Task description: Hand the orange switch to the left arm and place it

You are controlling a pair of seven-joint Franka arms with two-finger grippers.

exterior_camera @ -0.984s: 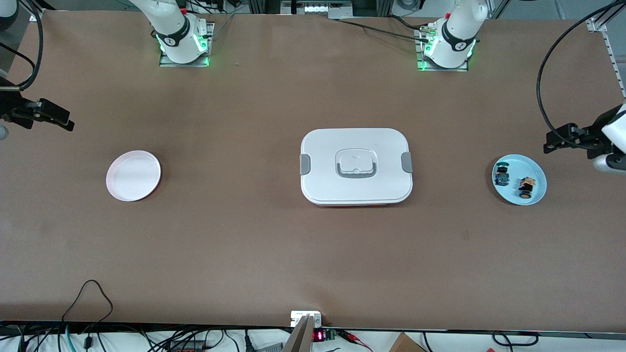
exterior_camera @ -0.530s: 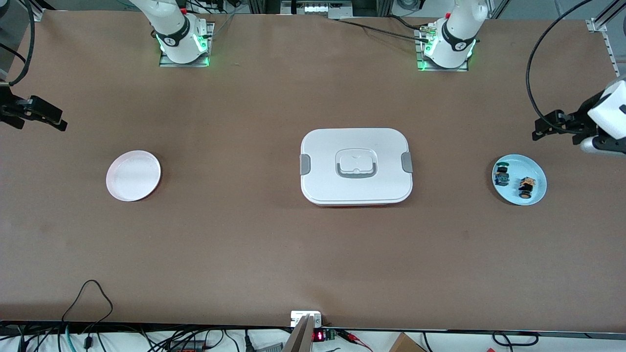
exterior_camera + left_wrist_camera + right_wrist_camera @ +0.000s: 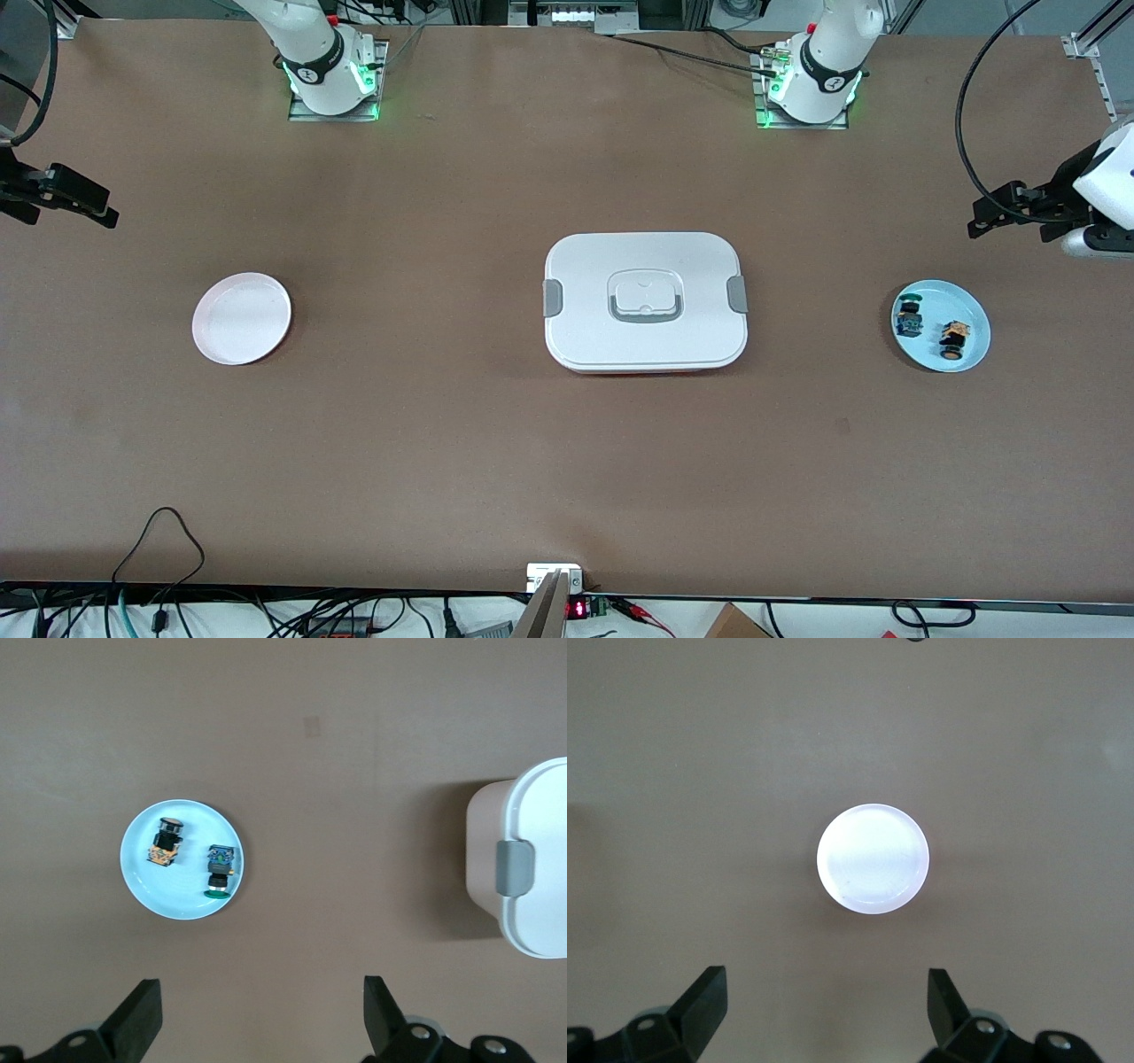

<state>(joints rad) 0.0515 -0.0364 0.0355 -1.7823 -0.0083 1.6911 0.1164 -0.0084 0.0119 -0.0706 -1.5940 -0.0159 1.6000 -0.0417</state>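
The orange switch lies on a light blue plate at the left arm's end of the table, beside a blue-and-green switch. My left gripper hangs open and empty over bare table next to that plate, on the side of the arms' bases. The white box stands closed at the table's middle. My right gripper is open and empty over bare table at the right arm's end.
A pale pink plate with nothing on it sits toward the right arm's end, about level with the box. Cables trail over the table's edge nearest the front camera. Brown tabletop stretches between the plates and the box.
My left gripper has drifted toward the bases' side of the table, away from its plate. Both grippers' fingers stay wide apart. The switches, the plates and the box have not moved.
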